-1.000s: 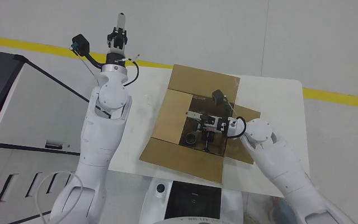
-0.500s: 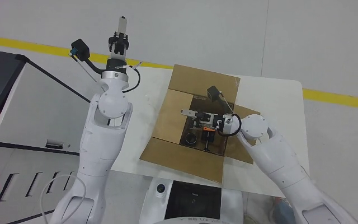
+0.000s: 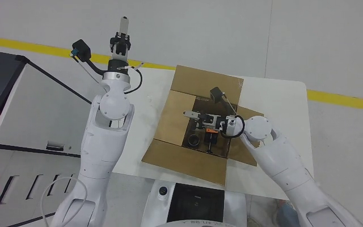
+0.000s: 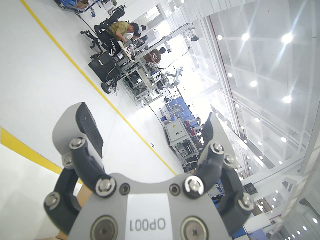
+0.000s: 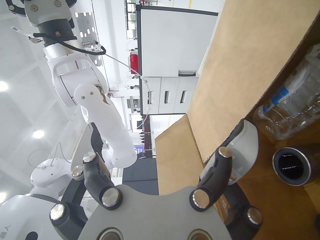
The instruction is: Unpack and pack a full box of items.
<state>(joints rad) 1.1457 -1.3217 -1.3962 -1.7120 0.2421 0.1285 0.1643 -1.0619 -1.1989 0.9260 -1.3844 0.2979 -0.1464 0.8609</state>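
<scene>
An open cardboard box [image 3: 176, 116] lies on the white table [image 3: 272, 96] with its flaps spread flat. Inside it are a clear plastic bottle [image 5: 287, 106], a dark cylinder [image 5: 291, 166] [image 3: 194, 140] with its mouth showing, and a small orange-and-black item [image 3: 210, 133]. My right gripper [image 5: 170, 138] [image 3: 190, 115] hangs open over the box's inner edge, one finger inside the box, one outside, a cardboard flap [image 5: 237, 58] between them. My left gripper [image 4: 150, 128] [image 3: 120, 35] is raised beyond the table's far left corner, open and empty.
The box takes up the table's middle, leaving bare strips at the left and right. A dark-topped cabinet [image 3: 8, 74] stands left of the table. A yellow floor line [image 3: 34, 46] runs behind the table.
The left arm has drawn back a little toward the table. My right gripper shifted slightly toward the box's far left inner wall. Both held still over the last half second.
</scene>
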